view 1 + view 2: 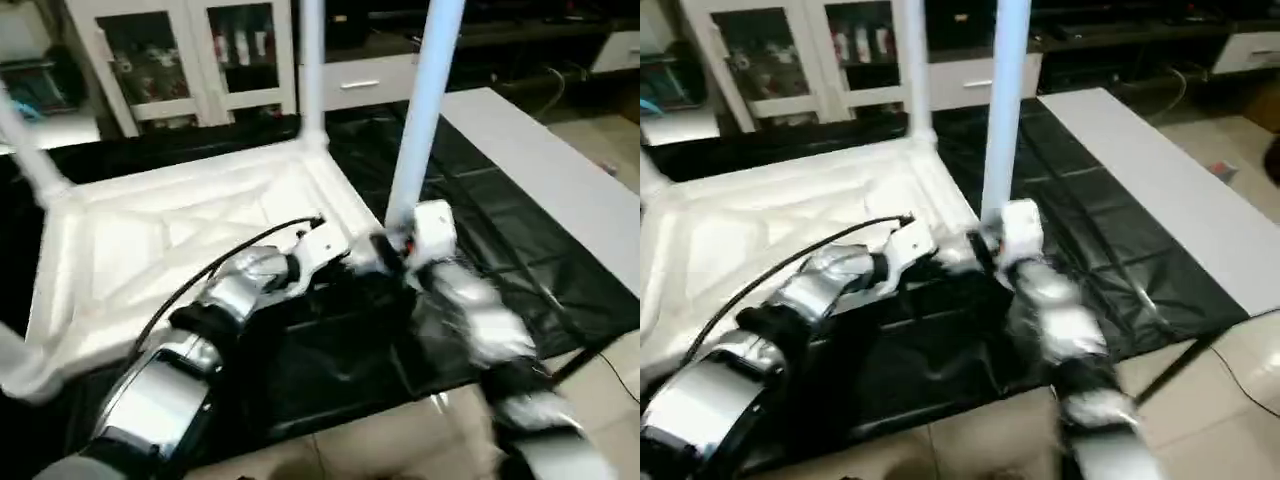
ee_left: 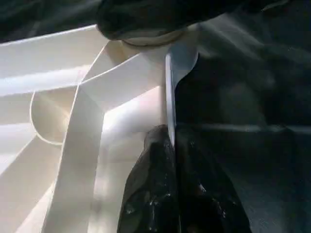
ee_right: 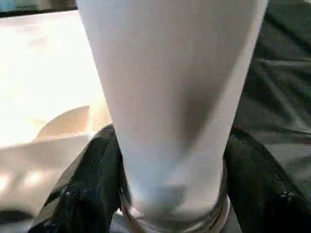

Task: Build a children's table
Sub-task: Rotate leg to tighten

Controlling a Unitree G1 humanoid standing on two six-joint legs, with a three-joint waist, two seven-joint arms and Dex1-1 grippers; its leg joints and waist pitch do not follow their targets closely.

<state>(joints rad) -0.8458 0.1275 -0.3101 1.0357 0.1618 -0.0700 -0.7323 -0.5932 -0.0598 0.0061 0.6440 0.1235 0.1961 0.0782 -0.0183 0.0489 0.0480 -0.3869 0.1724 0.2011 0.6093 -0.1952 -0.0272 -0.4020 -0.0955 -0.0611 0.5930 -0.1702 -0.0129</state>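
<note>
Right gripper (image 3: 170,194): jaws spread partway, one black finger (image 3: 80,189) on each side of the flared foot of a white table leg (image 1: 420,110). It has hold of that leg low down, close to the end that goes into the top.
Held leg: stands near upright, rising out of the picture's upper edge in the head views. Its lower end sits at the near right corner of the table top (image 1: 150,250); whether it is fully seated in the socket cannot be told.
Reason for the hold (judgement): a low grip keeps the leg vertical over the corner socket so it can be pressed or twisted home.
Left gripper (image 2: 170,160): closed tight, the table top's rim between the fingers. It grips the thin rim of the table top beside the same corner.
Reason for the contact (judgement): it appears to brace the top so it does not slide while the leg is worked in.
Table top: lies upside down, ribbed underside up, on the black-draped worktop (image 1: 480,220).
Other legs: one fitted leg (image 1: 312,60) stands at the far right corner; another (image 1: 25,140) leans out of the far left corner; a further leg's base (image 1: 15,365) shows at the near left corner.
Background: white cabinets (image 1: 180,50) behind the worktop, well apart from the work.
</note>
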